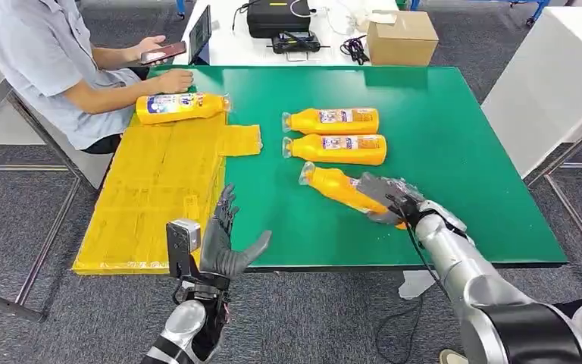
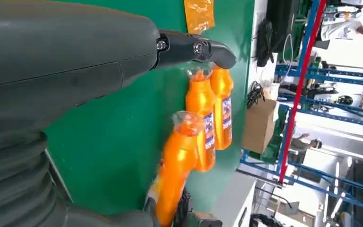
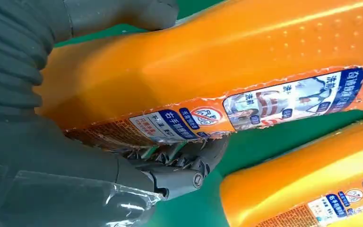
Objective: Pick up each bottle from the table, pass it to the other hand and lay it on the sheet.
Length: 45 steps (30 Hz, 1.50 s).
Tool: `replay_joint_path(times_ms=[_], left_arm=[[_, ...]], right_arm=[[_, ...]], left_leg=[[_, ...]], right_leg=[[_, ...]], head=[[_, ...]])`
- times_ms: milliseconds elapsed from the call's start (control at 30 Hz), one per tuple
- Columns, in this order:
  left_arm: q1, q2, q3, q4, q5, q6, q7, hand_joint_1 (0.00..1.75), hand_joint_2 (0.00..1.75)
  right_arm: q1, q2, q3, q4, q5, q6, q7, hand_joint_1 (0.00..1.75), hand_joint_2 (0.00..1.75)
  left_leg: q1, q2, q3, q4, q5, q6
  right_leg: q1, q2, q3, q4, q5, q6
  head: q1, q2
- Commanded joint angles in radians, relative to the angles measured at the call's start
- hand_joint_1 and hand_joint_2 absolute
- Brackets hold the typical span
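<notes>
1. While wrapped round the base end of the nearest orange bottle [image 1: 342, 189], right hand [image 1: 391, 202] grasping it, bottle tilted on the green table [image 1: 455, 144], just short of two more bottles [image 1: 333, 134].
2. Left hand [image 1: 223, 241] released, fingers spread, waiting near the yellow sheet [image 1: 159, 189].
3. One bottle [image 1: 182, 107] already laid on sheet.
4. Step judged: pick-up. Next: lift, carry toward left hand for transfer.
</notes>
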Motion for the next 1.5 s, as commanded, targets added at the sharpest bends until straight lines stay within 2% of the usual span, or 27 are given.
replay_joint_path(times_ms=[33, 100, 300, 367, 567, 667, 867, 900, 1033, 1100, 1133, 1200, 1300, 1500], left_arm=[[-0.036, 0.004, -0.011, 0.055, 0.047, 0.019, -0.032, 0.0, 1.75], [-0.034, -0.002, 0.0, 0.048, 0.074, 0.054, -0.043, 0.0, 1.75], [-0.031, -0.001, 0.01, 0.04, 0.186, 0.075, -0.027, 0.0, 1.75], [-0.029, 0.008, 0.002, 0.04, 0.221, 0.056, -0.01, 0.0, 1.75], [-0.026, 0.011, -0.001, 0.043, 0.225, 0.052, -0.009, 0.0, 1.75], [-0.027, 0.026, -0.025, 0.066, 0.244, -0.004, 0.028, 0.0, 1.75], [-0.028, 0.028, -0.031, 0.104, 0.233, -0.054, 0.012, 0.0, 1.75], [-0.033, 0.029, -0.039, 0.108, 0.216, -0.069, 0.001, 0.0, 1.75], [-0.045, 0.026, -0.053, 0.12, 0.176, -0.116, -0.023, 0.0, 1.75], [-0.051, 0.024, -0.055, 0.12, 0.152, -0.123, -0.037, 0.0, 1.75], [-0.051, 0.024, -0.054, 0.12, 0.151, -0.123, -0.037, 0.0, 1.75], [-0.051, 0.024, -0.052, 0.12, 0.151, -0.124, -0.038, 0.0, 1.75], [-0.044, 0.003, 0.011, 0.116, 0.194, -0.133, -0.07, 0.0, 1.75], [-0.044, -0.014, 0.087, 0.073, 0.222, -0.097, -0.128, 0.0, 1.75]], right_arm=[[0.089, 0.019, -0.103, 0.061, -0.121, 0.042, -0.08, 1.75, 1.75], [0.105, 0.029, -0.131, 0.035, -0.199, 0.082, -0.142, 1.75, 1.75], [0.126, 0.058, -0.082, -0.088, -0.305, 0.032, -0.217, 1.75, 1.75], [0.137, 0.065, -0.063, -0.138, -0.357, 0.023, -0.225, 1.75, 1.75], [0.14, 0.064, -0.057, -0.148, -0.367, 0.022, -0.221, 1.75, 1.75], [0.155, 0.078, -0.042, -0.218, -0.422, -0.003, -0.26, 1.75, 1.75], [0.212, 0.103, 0.032, -0.397, -0.508, 0.035, -0.245, 1.75, 1.75], [0.226, 0.108, 0.055, -0.42, -0.523, 0.055, -0.247, 1.75, 1.75], [0.243, 0.112, 0.129, -0.433, -0.555, 0.105, -0.253, 1.75, 1.75], [0.242, 0.102, 0.167, -0.419, -0.566, 0.142, -0.256, 1.75, 1.75], [0.243, 0.101, 0.168, -0.418, -0.567, 0.143, -0.258, 1.75, 1.75], [0.242, 0.095, 0.176, -0.419, -0.569, 0.154, -0.271, 1.75, 1.75], [0.261, 0.096, 0.203, -0.443, -0.604, 0.192, -0.308, 1.75, 1.75], [0.273, 0.082, 0.262, -0.51, -0.64, 0.231, -0.284, 1.75, 1.75]], left_leg=[[0.002, -0.004, 0.002, -0.002, 0.001, -0.002], [0.002, -0.003, 0.003, -0.003, 0.001, -0.002], [0.002, 0.002, 0.002, -0.002, -0.001, -0.003], [0.002, 0.002, 0.001, -0.002, 0.0, -0.003], [0.001, 0.002, -0.001, -0.001, -0.001, -0.002], [0.001, 0.001, -0.002, -0.001, -0.001, -0.002], [0.001, 0.003, -0.005, -0.002, -0.002, -0.003], [0.001, 0.002, -0.01, -0.001, -0.001, -0.002], [0.001, 0.0, -0.011, -0.001, -0.001, -0.002], [0.002, 0.002, -0.006, -0.002, -0.003, -0.003], [0.002, 0.001, -0.011, -0.001, -0.001, -0.002], [0.002, 0.0, -0.011, -0.001, -0.001, -0.002], [0.001, 0.0, -0.012, -0.001, -0.001, -0.002], [0.001, 0.001, -0.013, -0.001, -0.002, -0.002]], right_leg=[[0.002, -0.004, 0.004, -0.003, 0.0, -0.002], [0.002, -0.003, 0.004, -0.003, 0.0, -0.002], [0.002, 0.003, 0.002, -0.001, 0.001, -0.003], [0.003, 0.003, 0.001, -0.001, 0.001, -0.003], [0.002, 0.003, -0.001, 0.0, 0.0, -0.002], [0.001, 0.003, -0.002, 0.0, 0.0, -0.001], [0.001, 0.005, -0.005, 0.001, -0.001, -0.003], [0.001, 0.005, -0.009, 0.001, 0.0, -0.002], [0.001, 0.003, -0.01, 0.001, 0.0, -0.002], [0.002, 0.005, -0.006, 0.001, -0.002, -0.004], [0.002, 0.003, -0.011, 0.001, 0.0, -0.002], [0.002, 0.003, -0.011, 0.001, -0.001, -0.002], [0.001, 0.003, -0.011, 0.001, -0.001, -0.002], [0.001, 0.004, -0.012, 0.001, -0.001, -0.002]], head=[[0.0, 0.0], [0.0, 0.0], [0.0, 0.0], [0.0, 0.0], [0.0, 0.0], [0.0, 0.0], [0.0, 0.0], [0.0, 0.0], [0.0, 0.0], [0.0, 0.0], [0.0, 0.0], [0.0, 0.0], [0.0, 0.0], [0.0, 0.0]])
